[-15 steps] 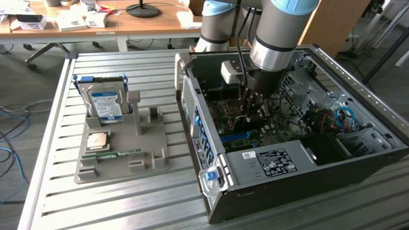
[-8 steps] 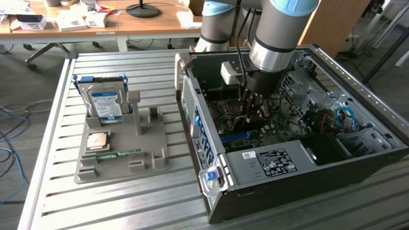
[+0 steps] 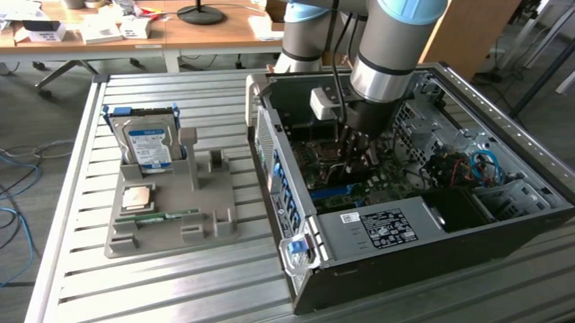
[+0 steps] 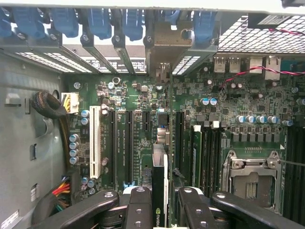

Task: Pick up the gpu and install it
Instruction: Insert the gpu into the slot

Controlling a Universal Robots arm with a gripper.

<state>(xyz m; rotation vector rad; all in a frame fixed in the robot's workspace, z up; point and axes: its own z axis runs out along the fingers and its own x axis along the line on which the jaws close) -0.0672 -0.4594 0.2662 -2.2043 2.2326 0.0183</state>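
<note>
Black gripper (image 4: 159, 202) fingers (image 4: 139, 207) part-closed, clamping thin edge-on gpu card (image 4: 159, 167) between them. Below the fingers: green motherboard (image 4: 128, 129) in open grey case (image 3: 404, 272) on slatted metal table (image 3: 180, 282).

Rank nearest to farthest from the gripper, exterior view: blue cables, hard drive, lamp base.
1. blue cables: inside the case, exterior view's right of the gripper.
2. hard drive: upright in the grey holder, exterior view's left.
3. lamp base: on the desk behind.
</note>
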